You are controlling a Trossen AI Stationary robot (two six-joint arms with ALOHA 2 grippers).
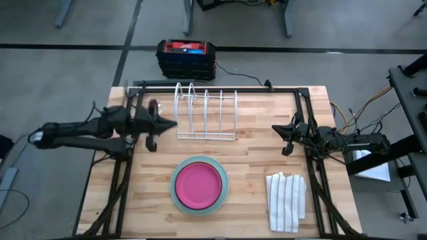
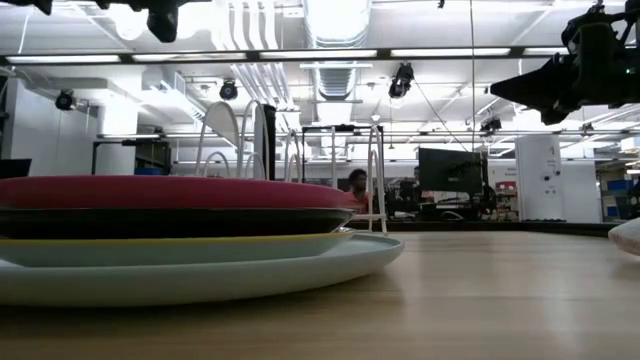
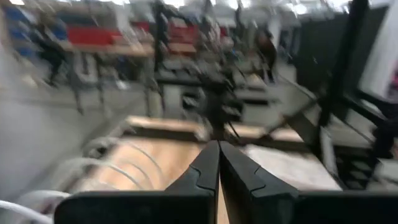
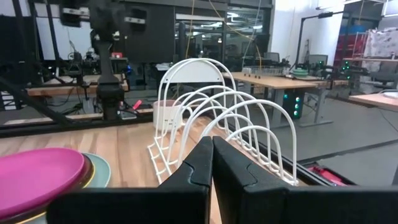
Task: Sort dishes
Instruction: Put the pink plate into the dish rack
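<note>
Four plates lie stacked near the table's front centre: the magenta-pink plate [image 1: 198, 185] on top, a dark-looking one [image 2: 180, 222] under it, a yellow one [image 2: 190, 245], and the larger teal-blue plate [image 1: 175, 193] at the bottom, resting flat on the table. A white wire dish rack [image 1: 206, 113] stands at the far centre. My left gripper [image 1: 175, 122] is shut and empty, up in the air at the rack's left end. My right gripper [image 1: 275, 129] is shut and empty, up in the air right of the rack.
A white striped folded cloth [image 1: 287, 199] lies at the front right. A small white mug [image 4: 166, 115] stands beyond the rack in the right wrist view. A black and red box [image 1: 186, 58] sits on the floor beyond the table's far edge.
</note>
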